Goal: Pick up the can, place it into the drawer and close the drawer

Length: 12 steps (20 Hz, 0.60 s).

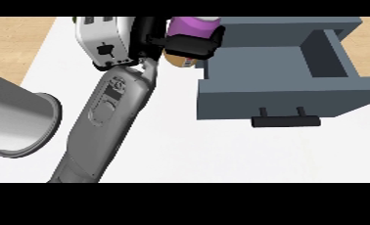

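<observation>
The can (191, 25) has a purple top and a tan lower body and shows at the top middle of the head view. My left hand (189, 44) is shut on it, black fingers curled across its middle and hiding part of it. The grey forearm (108, 106) runs up from the lower left. The can is at the far left corner of the open grey drawer (274, 67), overlapping its left wall. The drawer's inside looks bare, and its black handle (285, 120) faces me. My right hand is not in view.
A white toaster (103, 40) stands just left of the hand, close to the wrist. A grey metal pot (25, 119) sits at the left edge. The white counter (188, 155) ends at a wooden strip (22, 38) on the far left.
</observation>
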Each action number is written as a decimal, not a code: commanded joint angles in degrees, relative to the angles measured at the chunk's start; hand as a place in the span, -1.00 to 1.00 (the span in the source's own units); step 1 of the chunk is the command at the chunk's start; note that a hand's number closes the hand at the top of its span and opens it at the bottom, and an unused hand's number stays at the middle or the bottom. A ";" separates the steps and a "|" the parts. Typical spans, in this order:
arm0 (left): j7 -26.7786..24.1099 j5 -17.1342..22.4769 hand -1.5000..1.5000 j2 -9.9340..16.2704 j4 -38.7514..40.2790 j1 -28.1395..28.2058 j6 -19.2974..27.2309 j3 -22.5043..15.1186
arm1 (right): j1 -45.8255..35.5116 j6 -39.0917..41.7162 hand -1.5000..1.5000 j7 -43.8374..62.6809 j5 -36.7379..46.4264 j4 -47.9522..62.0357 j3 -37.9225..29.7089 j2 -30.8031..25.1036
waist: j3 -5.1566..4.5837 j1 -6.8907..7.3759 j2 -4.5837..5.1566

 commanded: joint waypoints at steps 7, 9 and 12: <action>2.50 5.14 1.00 -0.01 13.41 -17.47 7.92 -2.59 | 2.69 1.16 -1.00 -0.51 1.82 -0.72 1.25 1.02 | 0.01 -0.58 0.06; 1.07 6.35 1.00 -0.01 20.00 -22.46 7.82 -1.00 | -0.85 0.59 -1.00 -0.76 1.78 2.19 1.08 0.84 | 0.03 -0.83 0.29; -0.79 8.00 1.00 -0.01 25.06 -24.55 8.56 -2.98 | -1.43 0.88 -1.00 0.27 -0.83 2.55 -1.64 -0.75 | 0.04 -1.23 0.39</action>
